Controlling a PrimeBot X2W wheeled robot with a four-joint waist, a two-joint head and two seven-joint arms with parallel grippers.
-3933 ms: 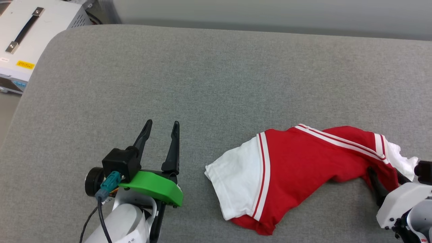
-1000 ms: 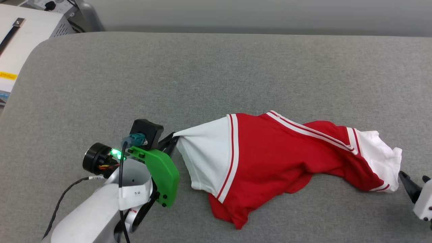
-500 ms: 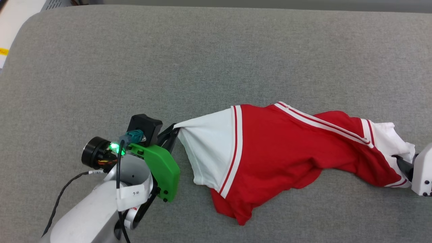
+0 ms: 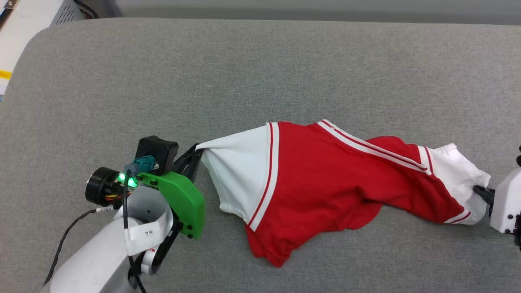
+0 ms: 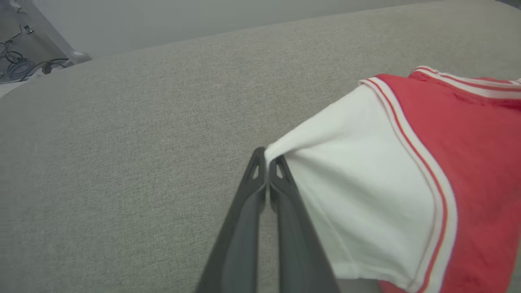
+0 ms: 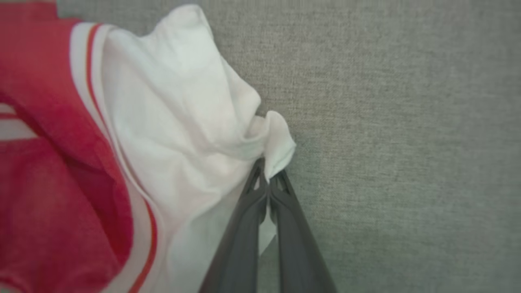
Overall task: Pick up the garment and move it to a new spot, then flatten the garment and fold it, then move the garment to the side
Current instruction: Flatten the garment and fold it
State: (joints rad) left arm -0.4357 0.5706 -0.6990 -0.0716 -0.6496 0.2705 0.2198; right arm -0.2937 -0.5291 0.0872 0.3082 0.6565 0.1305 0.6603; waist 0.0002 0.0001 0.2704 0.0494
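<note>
The garment (image 4: pixel 325 175), a red jersey with white panels and white-striped trim, lies stretched and rumpled across the grey cushion. My left gripper (image 4: pixel 197 149) is shut on the corner of its left white panel; the left wrist view shows that white corner (image 5: pixel 272 149) pinched between the closed fingers (image 5: pixel 252 195). At the far right edge of the head view my right gripper (image 4: pixel 480 191) is shut on the other white end; in the right wrist view bunched white cloth (image 6: pixel 276 146) sits at the closed fingertips (image 6: pixel 266 173). Numerals and lettering are hidden.
The grey cushion (image 4: pixel 260 73) stretches wide behind and to the left of the jersey. A white equipment box (image 4: pixel 24 20) stands past the cushion's far left corner. Cables (image 5: pixel 20 67) lie on the floor beyond the cushion.
My right gripper has moved onto the jersey's right white end and shut on it. The left gripper keeps its hold on the left corner. The camera has shifted between frames.
</note>
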